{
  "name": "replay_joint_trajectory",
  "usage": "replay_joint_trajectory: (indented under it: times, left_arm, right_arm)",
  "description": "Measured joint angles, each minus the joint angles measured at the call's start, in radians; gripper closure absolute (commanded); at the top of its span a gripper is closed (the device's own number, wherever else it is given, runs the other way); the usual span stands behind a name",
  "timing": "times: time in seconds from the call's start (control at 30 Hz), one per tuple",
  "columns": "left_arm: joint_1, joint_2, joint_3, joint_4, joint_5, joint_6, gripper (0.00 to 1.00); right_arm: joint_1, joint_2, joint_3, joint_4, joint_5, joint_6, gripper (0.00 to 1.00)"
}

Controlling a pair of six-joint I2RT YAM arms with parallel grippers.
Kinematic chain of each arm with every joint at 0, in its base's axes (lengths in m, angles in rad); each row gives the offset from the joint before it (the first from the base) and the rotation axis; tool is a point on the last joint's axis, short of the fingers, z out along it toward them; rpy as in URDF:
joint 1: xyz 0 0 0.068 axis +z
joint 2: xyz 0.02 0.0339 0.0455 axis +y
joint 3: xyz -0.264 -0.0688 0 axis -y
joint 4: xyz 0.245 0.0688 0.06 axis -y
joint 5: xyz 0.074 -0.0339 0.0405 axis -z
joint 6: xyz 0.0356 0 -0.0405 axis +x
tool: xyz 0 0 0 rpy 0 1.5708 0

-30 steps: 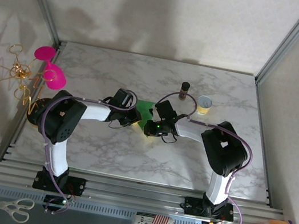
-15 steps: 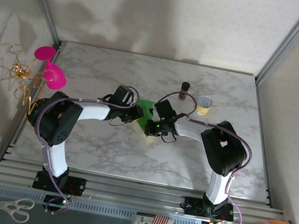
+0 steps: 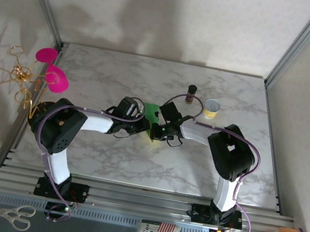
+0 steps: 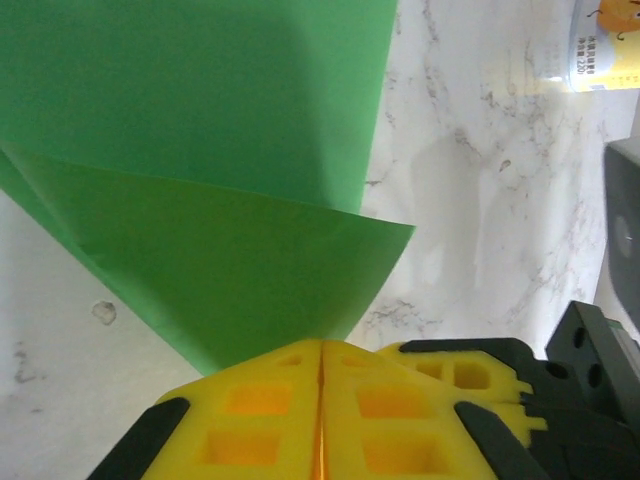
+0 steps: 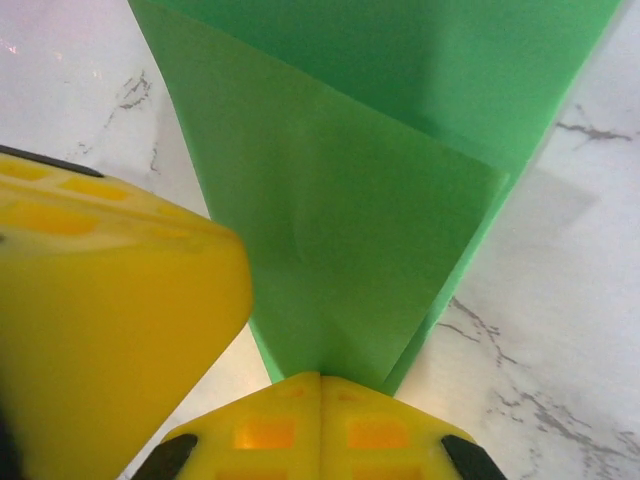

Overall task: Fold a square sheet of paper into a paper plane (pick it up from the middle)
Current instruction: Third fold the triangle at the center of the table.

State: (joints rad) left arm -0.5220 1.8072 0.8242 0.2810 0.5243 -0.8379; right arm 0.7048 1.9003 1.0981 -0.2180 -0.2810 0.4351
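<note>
From above, the two arms reach inward and meet at the middle of the grey-veined white marble desk (image 3: 120, 74). A folded sheet of bright green paper (image 3: 151, 113) lies there between the wrists. The left claw (image 3: 144, 130) and the right claw (image 3: 153, 134) sit just beside each other at the sheet's near edge. From this height their fingers are mostly hidden under the wrists, so the grip seems tight but is hard to read here. Behind the paper stand a small dark brown bottle (image 3: 191, 92) and, near it, a short yellow-white tin (image 3: 211, 108). A bright pink plastic cup (image 3: 52, 71) sits at the desk's left edge.

The left wrist camera is clearer. The left claw (image 4: 320, 348) is clenched, its yellow fingers (image 4: 250, 410) pressed flat together. The lower pointed corner of the green sheet (image 4: 230, 260) passes behind them. The paper shows two layers, a flat upper panel and a flap folded over it. The yellow-white tin (image 4: 605, 45) stands at the top right, on the marble.

From the right wrist, the right claw (image 5: 320, 378) is clenched on the sheet (image 5: 370, 200). The narrow end of the folded paper is pinched between its yellow fingers (image 5: 380, 430). A yellow finger of the left claw (image 5: 100, 290) looms at the left, touching or nearly touching the paper's edge.
</note>
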Motion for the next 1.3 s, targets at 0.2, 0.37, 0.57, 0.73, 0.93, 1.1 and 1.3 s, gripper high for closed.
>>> replay_joint_trajectory:
  times: [0.2, 0.37, 0.57, 0.73, 0.93, 1.1, 1.3]
  left_arm:
    - [0.000, 0.027, 0.000, 0.004, -0.005, 0.000, 0.92]
    - [0.000, 0.048, 0.016, -0.018, -0.020, 0.000, 0.93]
    - [0.000, 0.058, 0.056, -0.079, -0.033, -0.004, 0.93]
    - [0.000, 0.069, 0.091, -0.129, -0.045, -0.007, 0.93]
    - [-0.001, 0.073, 0.106, -0.152, -0.049, -0.007, 0.94]
    - [-0.003, 0.073, 0.111, -0.162, -0.050, -0.007, 0.93]
    - [-0.003, 0.073, 0.111, -0.162, -0.050, -0.008, 0.93]
  right_arm:
    - [0.000, 0.002, 0.002, -0.003, 0.000, 0.000, 0.95]
    - [0.000, 0.002, 0.003, -0.004, 0.000, 0.000, 0.95]
    - [-0.002, 0.001, 0.003, 0.002, -0.011, 0.000, 0.93]
    - [-0.029, -0.016, -0.014, 0.031, -0.063, 0.001, 0.92]
    - [-0.040, -0.047, -0.027, 0.072, -0.130, 0.004, 0.93]
    - [-0.040, -0.044, -0.047, 0.077, -0.150, 0.007, 0.94]
    - [-0.040, -0.024, -0.066, 0.076, -0.151, 0.007, 0.94]
